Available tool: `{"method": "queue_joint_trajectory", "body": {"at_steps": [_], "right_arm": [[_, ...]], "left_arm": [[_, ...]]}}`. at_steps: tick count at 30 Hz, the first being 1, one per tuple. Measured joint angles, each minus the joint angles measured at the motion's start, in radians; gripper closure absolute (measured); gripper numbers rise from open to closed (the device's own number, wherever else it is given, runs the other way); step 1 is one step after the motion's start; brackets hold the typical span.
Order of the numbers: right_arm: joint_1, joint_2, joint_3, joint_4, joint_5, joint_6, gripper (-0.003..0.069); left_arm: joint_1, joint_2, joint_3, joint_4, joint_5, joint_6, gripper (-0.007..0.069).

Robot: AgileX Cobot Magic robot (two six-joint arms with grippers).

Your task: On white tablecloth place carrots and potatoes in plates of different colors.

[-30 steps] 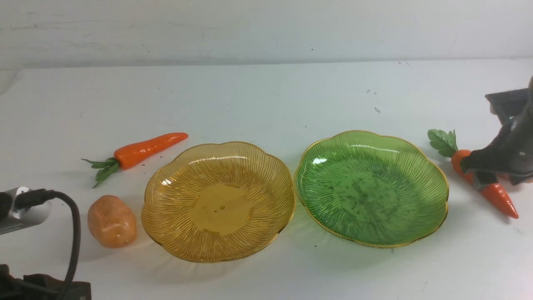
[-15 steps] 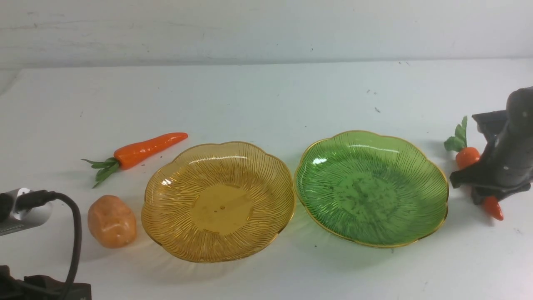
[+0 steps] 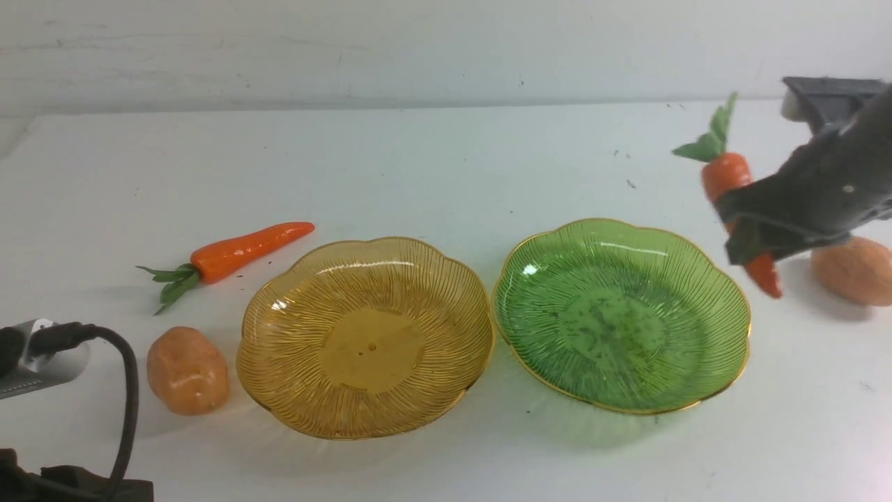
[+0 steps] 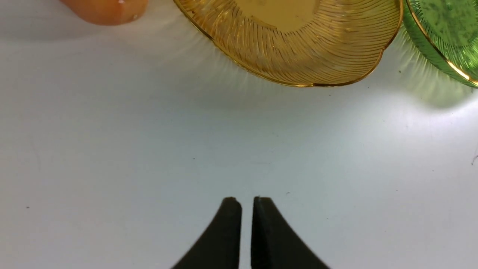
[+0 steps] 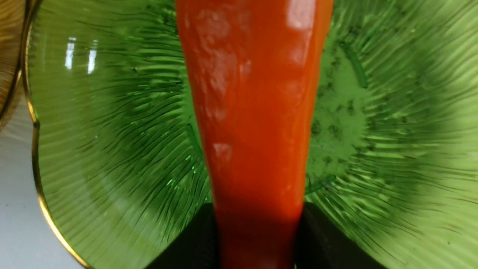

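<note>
On the white tablecloth [image 3: 446, 167] stand an amber-yellow plate [image 3: 279, 307] and, to its right, a green plate [image 3: 536, 279], both empty. My right gripper [image 3: 747, 226] is shut on a carrot [image 3: 727, 174], holding it in the air, leaves up, tip down, by the green plate's right rim. In the right wrist view this carrot [image 5: 254, 112] hangs over the green plate [image 5: 112, 130]. A second carrot [image 3: 240, 251] and a potato [image 3: 187, 369] lie left of the amber plate. Another potato [image 3: 854, 268] lies far right. My left gripper [image 4: 246, 200] is shut and empty over bare cloth near the amber plate [image 4: 298, 56].
A black cable [image 3: 125, 390] and a silver part of my left arm [image 3: 35, 355] sit at the front left corner. The green plate's edge [image 4: 440, 45] and the left potato [image 4: 108, 9] show in the left wrist view. A white wall rises behind the table.
My right gripper closed on the right carrot, lifted it off the cloth and carried it up and left toward the green plate. The right potato behind it is now uncovered. The left arm barely moved.
</note>
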Motion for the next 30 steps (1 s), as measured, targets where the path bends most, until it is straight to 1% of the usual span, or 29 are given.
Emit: {"method": "queue_joint_trajectory", "body": {"at_steps": [3,5,8,10,11,12,13,14,16,18,19,20,22,23,25,26,29,30], "right_arm": [[0.017,0.041,0.0,-0.007,-0.037,0.004,0.0309],[0.018,0.05,0.0,-0.009,-0.041,0.011,0.0265],[0.018,0.052,-0.012,-0.032,-0.03,0.028,0.0161],[0.018,0.052,-0.061,-0.082,0.024,0.042,0.0087],[0.018,0.052,-0.092,-0.12,0.063,0.045,0.0075],[0.017,0.052,-0.128,-0.166,0.107,0.046,0.0079],[0.009,0.052,-0.171,-0.222,0.155,0.049,0.0111],[-0.005,0.052,-0.206,-0.265,0.193,0.058,0.0176],[-0.065,0.052,-0.262,-0.332,0.225,0.071,0.0353],[-0.164,0.052,-0.285,-0.36,0.231,0.076,0.0565],[-0.206,0.052,-0.286,-0.36,0.235,0.081,0.061],[-0.258,0.052,-0.286,-0.353,0.24,0.091,0.064],[-0.359,0.057,-0.286,-0.316,0.243,0.096,0.0649],[-0.396,0.063,-0.286,-0.301,0.244,0.096,0.063],[-0.443,0.079,-0.286,-0.277,0.242,0.089,0.0552],[-0.455,0.089,-0.287,-0.272,0.236,0.089,0.0482],[-0.459,0.118,-0.288,-0.258,0.205,0.081,0.0222],[-0.455,0.129,-0.288,-0.257,0.188,0.079,0.0148]], "left_arm": [[0.0,0.0,0.0,0.001,0.0,0.0,0.0575],[0.0,0.0,0.0,0.002,0.0,0.0,0.0552],[0.0,0.0,0.0,0.002,0.0,0.0,0.0517],[0.0,0.0,0.0,0.003,0.0,0.0,0.0481],[0.0,0.0,0.0,0.003,0.0,0.0,0.0471],[0.0,0.0,0.0,0.003,0.0,0.0,0.0456],[0.0,0.0,0.0,0.003,0.0,0.0,0.0452],[0.0,0.0,0.0,0.003,0.0,0.0,0.0446],[0.0,0.0,0.0,0.003,0.0,0.0,0.0445],[0.0,0.0,0.0,0.003,0.0,0.0,0.0445],[0.0,0.0,0.0,0.003,0.0,0.0,0.0445],[0.0,0.0,0.0,0.003,0.0,0.0,0.0445],[0.0,0.0,0.0,0.003,0.0,0.0,0.0445],[0.0,0.0,0.0,0.003,0.0,0.0,0.0445],[0.0,0.0,0.0,0.006,0.0,0.0,0.0445],[0.0,0.0,0.0,0.014,0.0,0.0,0.0445],[0.0,0.0,0.0,0.029,0.0,0.0,0.0445],[0.0,0.0,0.0,0.03,0.0,0.0,0.0445]]}}
